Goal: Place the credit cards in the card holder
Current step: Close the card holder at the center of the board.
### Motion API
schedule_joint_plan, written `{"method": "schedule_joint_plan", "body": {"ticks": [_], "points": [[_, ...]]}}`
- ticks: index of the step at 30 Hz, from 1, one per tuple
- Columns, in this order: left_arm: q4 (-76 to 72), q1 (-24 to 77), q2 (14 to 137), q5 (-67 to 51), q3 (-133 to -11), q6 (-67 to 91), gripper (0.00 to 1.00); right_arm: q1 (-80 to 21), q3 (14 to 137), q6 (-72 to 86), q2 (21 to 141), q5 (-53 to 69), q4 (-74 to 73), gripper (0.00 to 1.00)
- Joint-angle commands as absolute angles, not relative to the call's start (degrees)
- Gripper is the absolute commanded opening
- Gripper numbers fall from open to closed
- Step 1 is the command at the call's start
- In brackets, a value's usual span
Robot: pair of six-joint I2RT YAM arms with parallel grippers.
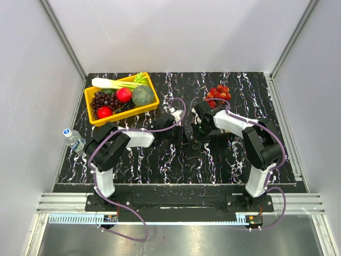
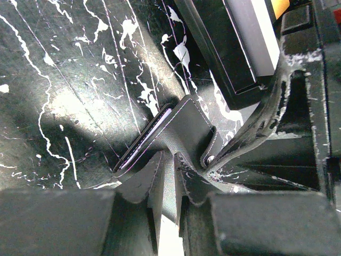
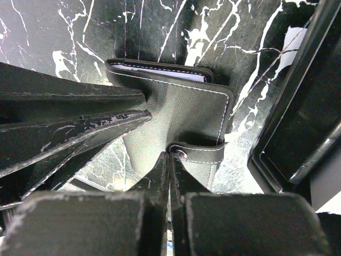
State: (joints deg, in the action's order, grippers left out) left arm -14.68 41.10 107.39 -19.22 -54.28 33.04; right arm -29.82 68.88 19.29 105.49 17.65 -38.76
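The card holder (image 3: 181, 112), a black folded wallet with white stitching, lies on the marbled table between both arms (image 1: 193, 142). A thin pale edge shows inside its fold (image 2: 145, 140); I cannot tell whether it belongs to the credit cards, which show plainly nowhere. My left gripper (image 2: 176, 173) is shut on the card holder's near edge, leather pinched between its fingers. My right gripper (image 3: 170, 160) is shut, its tips pinching the end of the snap strap (image 3: 202, 154). Its fingers (image 2: 256, 130) reach in from the right in the left wrist view.
A black open-topped tray (image 3: 298, 122) sits close beside the wallet, also seen in the left wrist view as the tray (image 2: 229, 53). A yellow basket (image 1: 125, 114) of fruit and vegetables stands at the back left, red fruits (image 1: 219, 93) at the back, a water bottle (image 1: 73, 138) at the left edge.
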Motion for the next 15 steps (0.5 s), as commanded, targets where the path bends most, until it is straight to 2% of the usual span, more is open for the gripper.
{"method": "schedule_joint_plan", "body": {"ticks": [1, 15], "points": [[-13.7, 41.9, 109.3, -19.2, -54.0, 32.8, 0.17, -29.8, 69.5, 19.2, 104.9, 16.4, -37.3, 0.00], [-13.6, 41.9, 109.2, -19.3, -53.6, 32.6, 0.17, -27.4, 66.3, 18.5, 109.5, 18.5, -34.3, 0.00]]}}
